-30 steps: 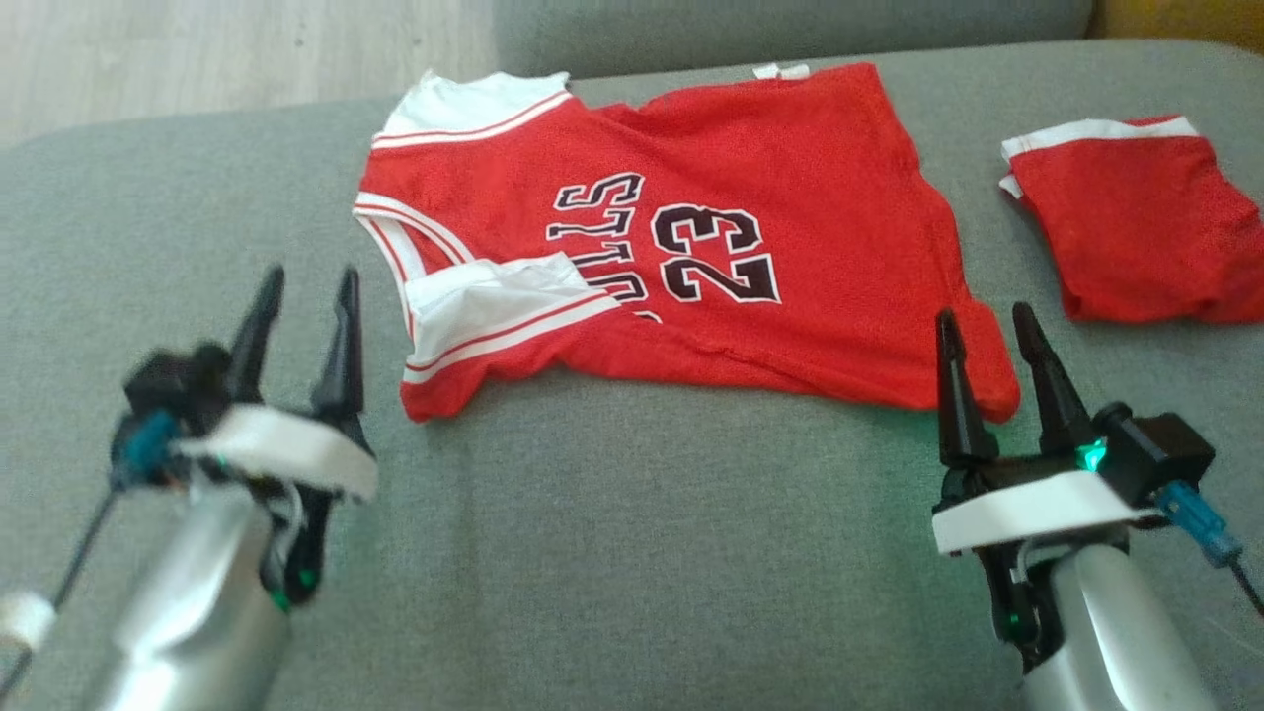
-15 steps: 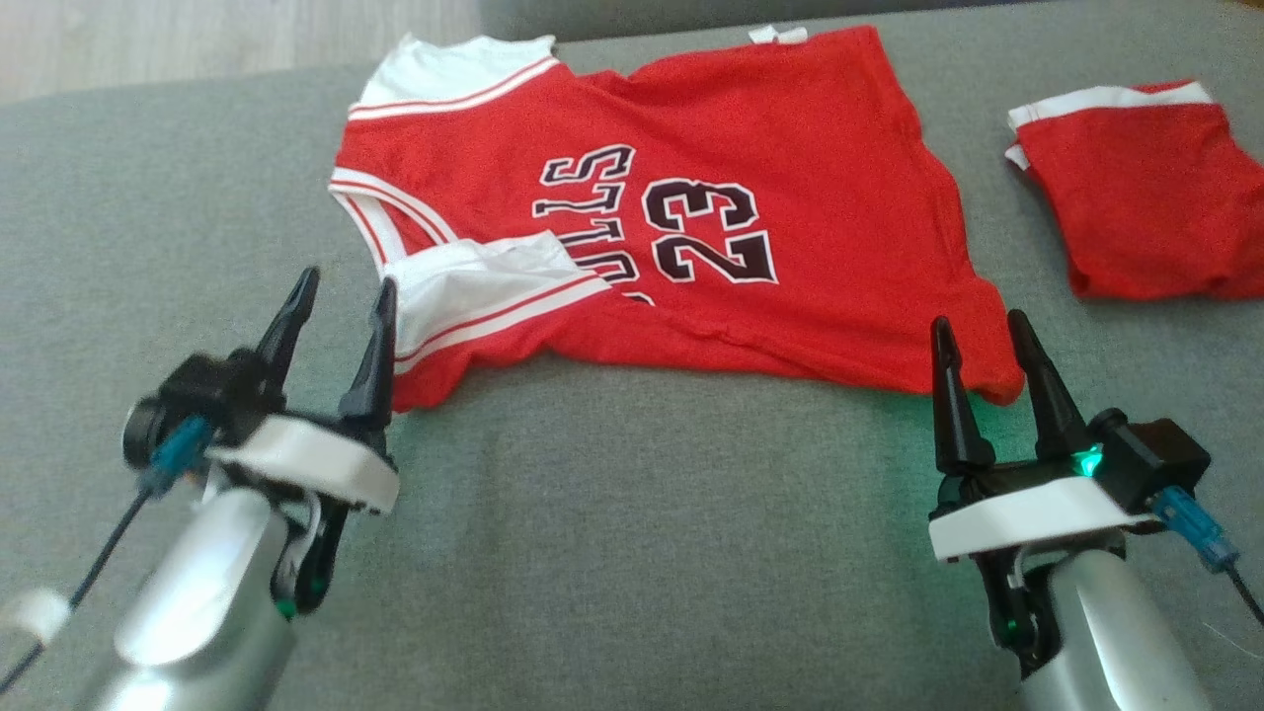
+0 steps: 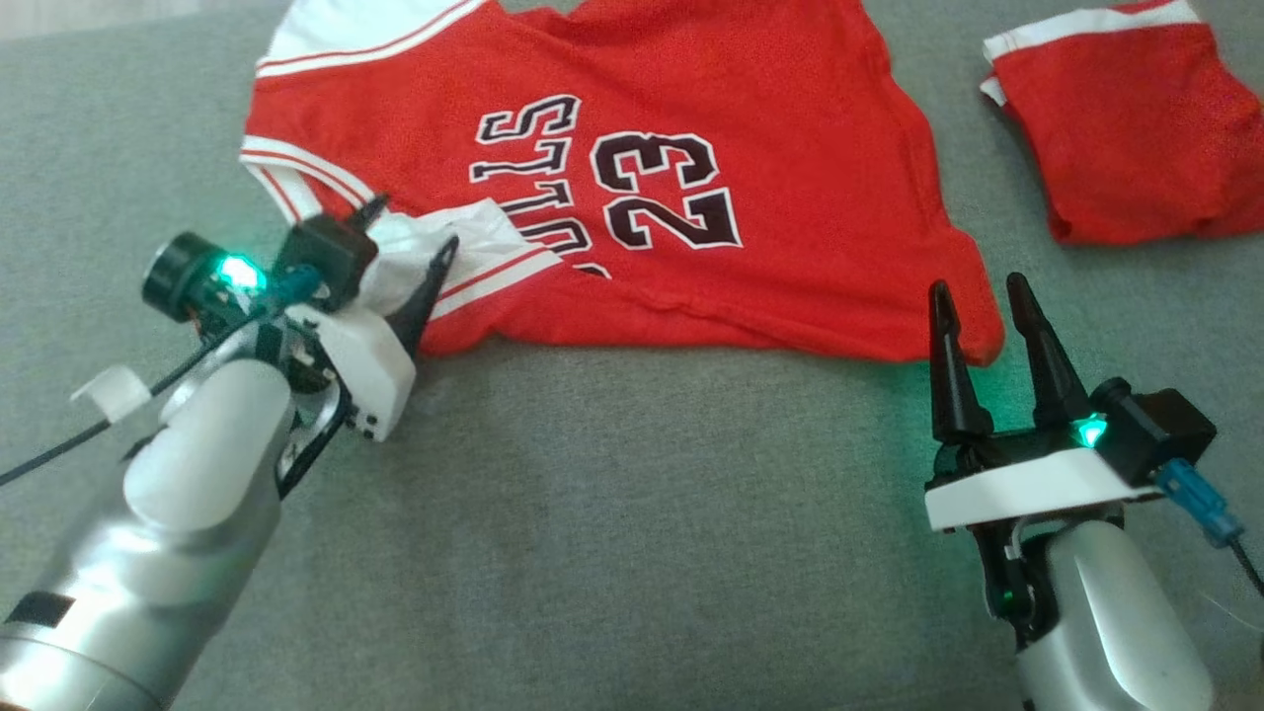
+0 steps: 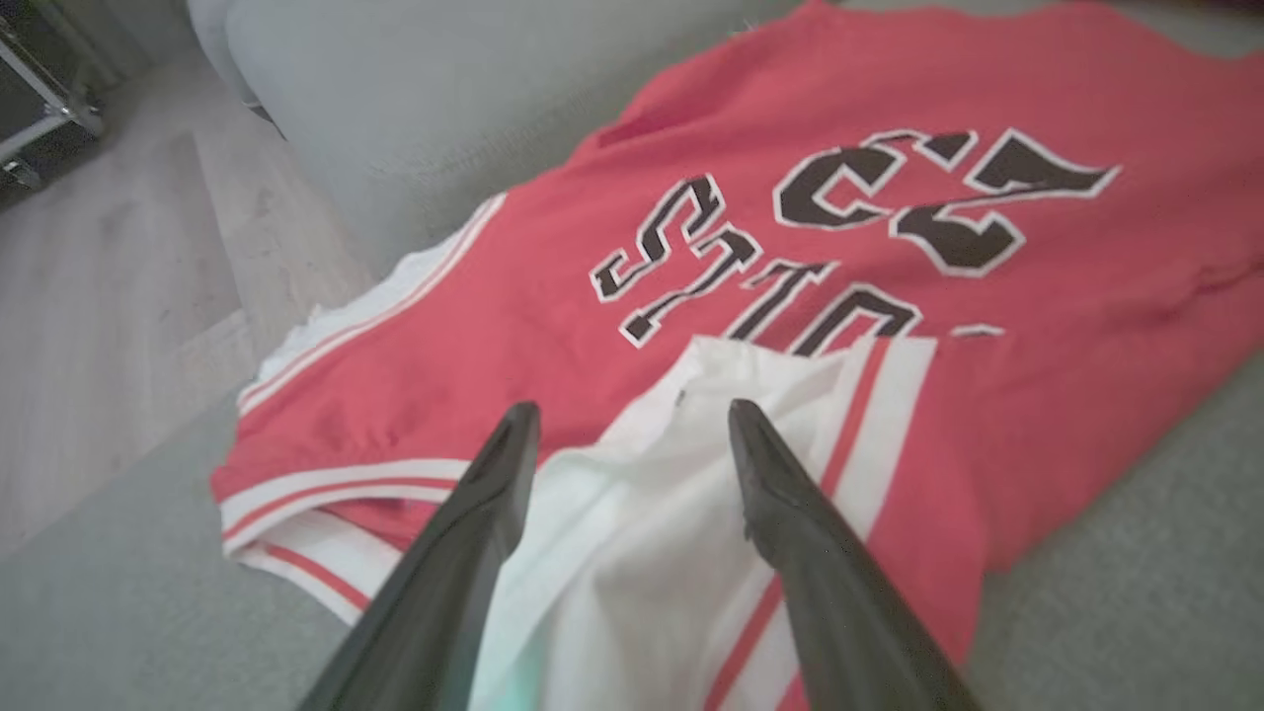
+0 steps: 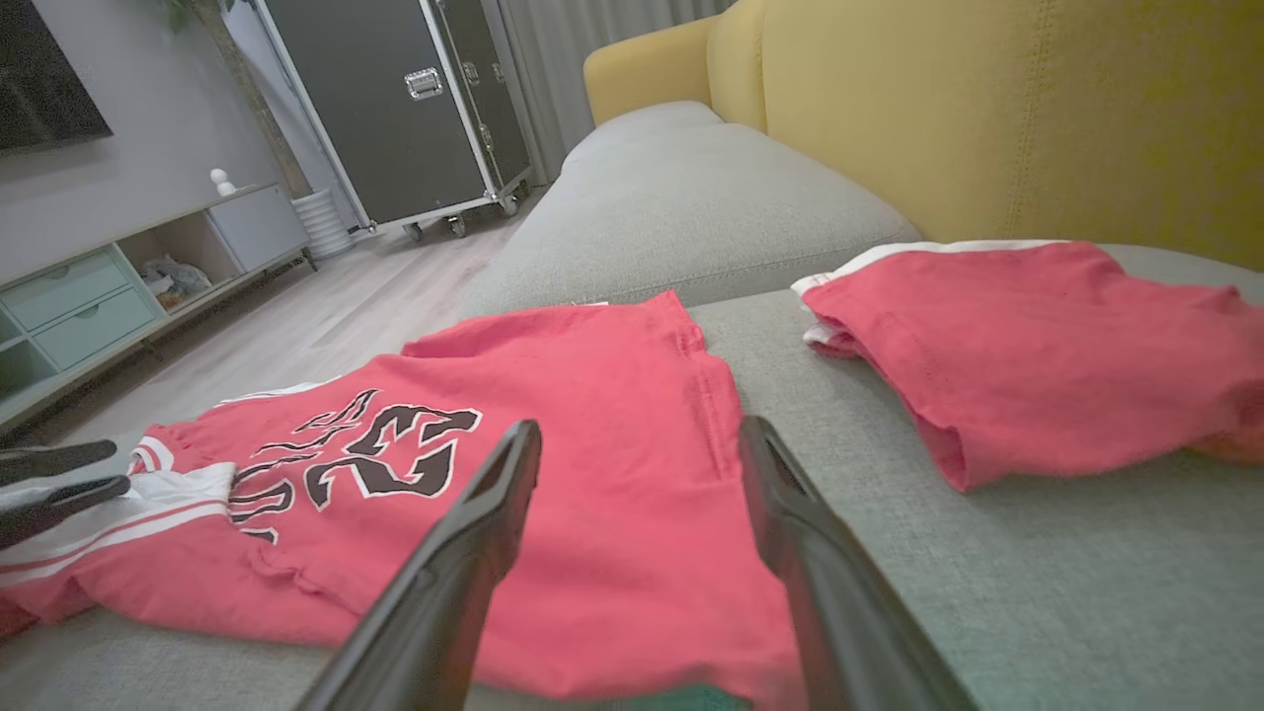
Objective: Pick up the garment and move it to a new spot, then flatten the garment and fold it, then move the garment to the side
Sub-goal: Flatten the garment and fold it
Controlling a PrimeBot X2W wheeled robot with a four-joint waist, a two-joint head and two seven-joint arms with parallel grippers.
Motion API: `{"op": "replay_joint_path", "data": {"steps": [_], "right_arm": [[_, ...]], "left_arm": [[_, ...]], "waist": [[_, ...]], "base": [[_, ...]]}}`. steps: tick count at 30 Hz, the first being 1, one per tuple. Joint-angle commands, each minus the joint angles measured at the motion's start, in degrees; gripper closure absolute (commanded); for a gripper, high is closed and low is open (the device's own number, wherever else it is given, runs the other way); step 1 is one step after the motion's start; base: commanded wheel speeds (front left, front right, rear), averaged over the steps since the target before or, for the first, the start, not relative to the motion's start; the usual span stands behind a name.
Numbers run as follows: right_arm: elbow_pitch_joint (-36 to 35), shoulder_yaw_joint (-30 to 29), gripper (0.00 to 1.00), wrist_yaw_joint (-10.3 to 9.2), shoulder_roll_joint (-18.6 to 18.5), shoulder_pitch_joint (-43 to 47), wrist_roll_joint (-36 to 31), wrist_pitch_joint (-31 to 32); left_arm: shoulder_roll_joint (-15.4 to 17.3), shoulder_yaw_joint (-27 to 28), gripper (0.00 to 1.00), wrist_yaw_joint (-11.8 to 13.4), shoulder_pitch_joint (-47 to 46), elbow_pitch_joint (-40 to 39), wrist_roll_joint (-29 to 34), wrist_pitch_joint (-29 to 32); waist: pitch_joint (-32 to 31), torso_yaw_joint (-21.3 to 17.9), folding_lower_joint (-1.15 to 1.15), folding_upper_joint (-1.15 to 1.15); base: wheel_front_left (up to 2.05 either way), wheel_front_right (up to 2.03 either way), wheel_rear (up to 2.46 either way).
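A grey sofa (image 3: 632,513) spreads across the head view, with a yellow backrest (image 5: 987,118) behind it in the right wrist view; the red jersey (image 3: 790,197) lies flat on the seat from 10 to 1 o'clock of the head view, its black lettering and number 23 facing up and reading sideways; a smaller pair of folded red shorts (image 3: 1136,138) with a white band sits at 2 o'clock, near the jersey but apart from it; the left tool (image 3: 413,225) is at 9 o'clock, tilted toward 1 o'clock, its two dark fingers spread apart and gripping nothing, one on either side of a crumpled white flap (image 4: 642,553) with red stripes that is folded over the jersey's front at its shoulder end; whether the fingertips touch the cloth I cannot tell; the right tool (image 3: 978,286) is at 4 o'clock, pointing to 12, open and empty, its tips just at the jersey's nearest bottom corner, which bulges up slightly from the seat.
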Motion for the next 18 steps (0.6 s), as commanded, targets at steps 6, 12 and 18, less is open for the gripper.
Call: {"op": "replay_joint_path", "data": {"steps": [6,12,18], "right_arm": [[-2.2,0.83,0.0,-0.05,-0.11,-1.55,0.14,-0.62],[-2.39,0.68,0.0,-0.05,-0.11,-1.64,-0.02,-0.62],[-2.08,1.07,0.0,-0.05,-0.11,-1.69,0.09,-0.62]], "left_arm": [[2.58,-1.56,0.0,-0.86,-4.37,2.93,0.61,-0.09],[2.11,-2.87,0.0,-0.98,-6.3,6.13,0.73,-2.36],[1.28,-5.21,0.0,-1.07,-8.28,8.43,0.91,-3.94]], "waist": [[1.6,-1.57,-0.01,0.0],[1.92,-2.02,-0.01,0.0],[2.03,-2.28,-0.01,0.0]], "base": [[0.0,0.0,0.0],[0.0,0.0,0.0],[0.0,0.0,0.0]]}}
